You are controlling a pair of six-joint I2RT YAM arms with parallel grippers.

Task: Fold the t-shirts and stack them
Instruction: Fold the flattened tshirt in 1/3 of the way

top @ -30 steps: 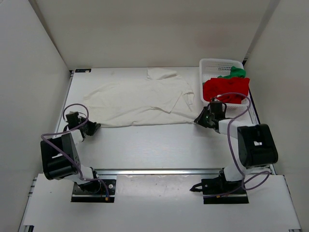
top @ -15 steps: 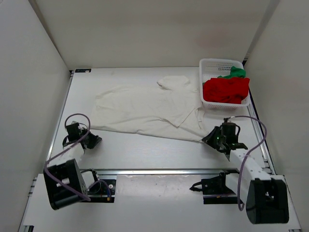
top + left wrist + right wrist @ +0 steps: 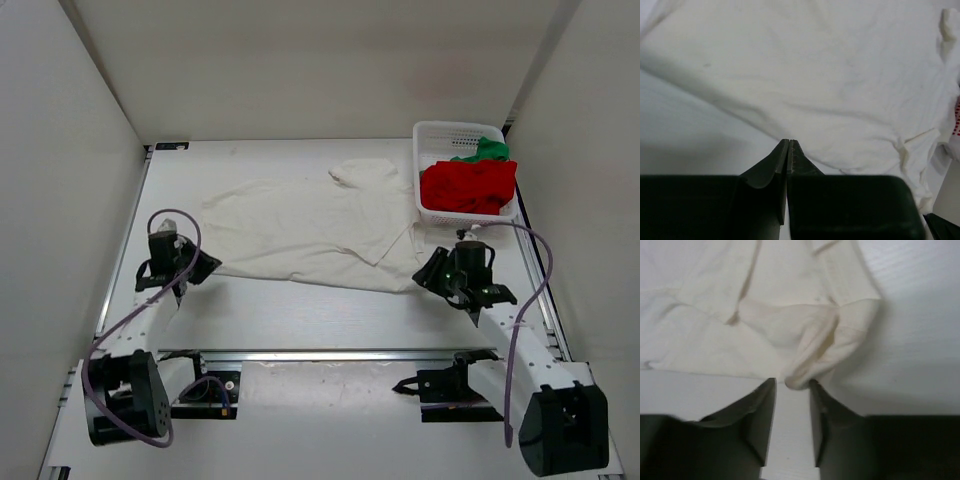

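A cream-white t-shirt [image 3: 310, 225] lies spread flat across the middle of the table, one sleeve pointing to the back. The red t-shirt [image 3: 468, 187] and the green t-shirt [image 3: 485, 150] lie crumpled in the white mesh basket [image 3: 430, 128]. My left gripper [image 3: 208, 265] [image 3: 789, 143] is shut with nothing in it, its tips just short of the cream shirt's [image 3: 805, 75] near left hem. My right gripper [image 3: 422, 277] [image 3: 791, 385] is closing at the shirt's near right corner. That bunched corner [image 3: 810, 365] rests at the fingertips, touching the right finger [image 3: 817, 400].
The basket stands at the back right, against the right wall. White walls close in the table on the left, back and right. A metal rail [image 3: 330, 355] runs along the near edge between the arm bases.
Both arms dragged the cream shirt toward the near edge. The right gripper has since opened and is now closing on its corner. The left gripper has risen.
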